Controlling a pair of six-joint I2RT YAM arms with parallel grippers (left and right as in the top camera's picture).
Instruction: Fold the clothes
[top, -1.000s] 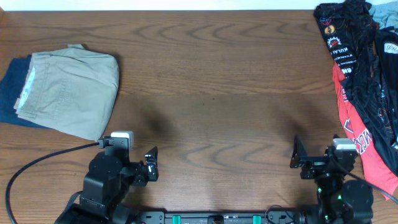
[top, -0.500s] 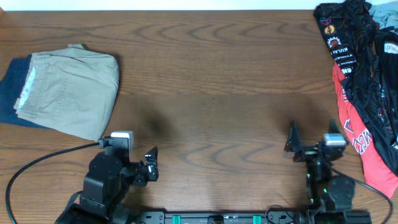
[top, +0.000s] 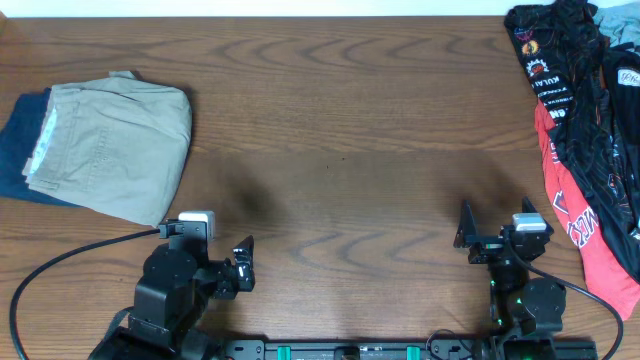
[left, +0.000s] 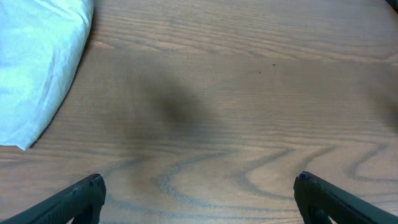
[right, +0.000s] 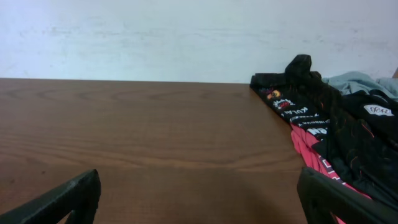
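The trousers are seen folded at the left end of the table, laid on top of the jeans, with one corner close to the left gripper. Both that and the right gripper are held spread wide with nothing between the fingers, high over bare wood near the front edge. The fold is judged done or nearly so, so the main risk is that it is undone. If the left arm is swung outward, the near corner could be caught and the stack dragged or flipped open, and the cable lying just in front of it could be pulled into the cloth. On the right, a tangled dark and red pile is heaped (how many garments cannot be told), and part of it lies just beside the right arm. If one piece is pinched there, others could be lifted along with it or pulled off the table's edge, since the layers are seen overlapping.
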